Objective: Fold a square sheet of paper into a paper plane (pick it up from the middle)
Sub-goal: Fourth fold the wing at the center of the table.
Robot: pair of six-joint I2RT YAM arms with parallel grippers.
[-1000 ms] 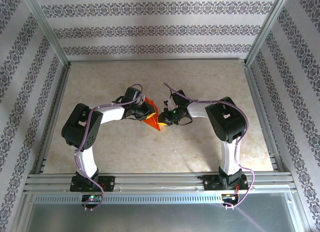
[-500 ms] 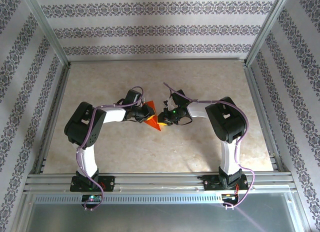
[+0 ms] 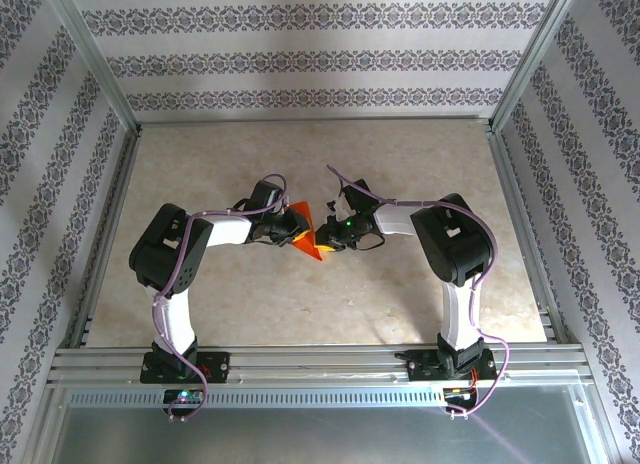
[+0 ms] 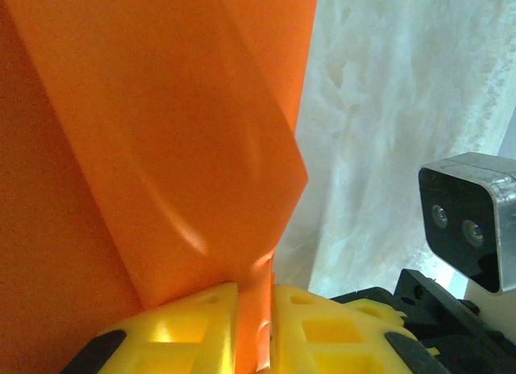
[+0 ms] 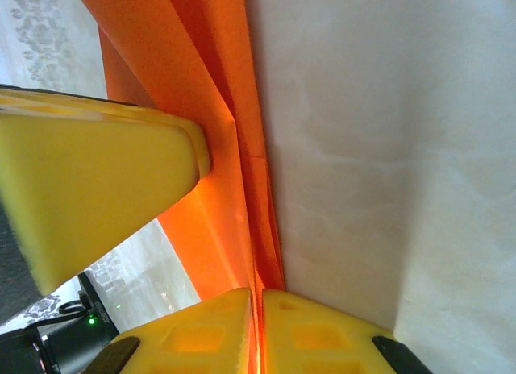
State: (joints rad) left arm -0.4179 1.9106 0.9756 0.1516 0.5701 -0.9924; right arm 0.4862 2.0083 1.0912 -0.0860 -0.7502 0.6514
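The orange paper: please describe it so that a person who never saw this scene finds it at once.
Look at the middle of the beige table. There the left gripper and the right gripper meet, both shut on the folded orange-red paper. Nothing else on the table is orange.

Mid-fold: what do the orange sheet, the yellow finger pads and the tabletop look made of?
Sheet: thin paper, matte orange with slight sheen; it holds sharp creases and curls softly. Pads: likely moulded plastic or rubber, yellow, with recessed pockets; hardness unclear. Tabletop: smooth, pale, marble-patterned; probably laminate or a printed cover, not certain.
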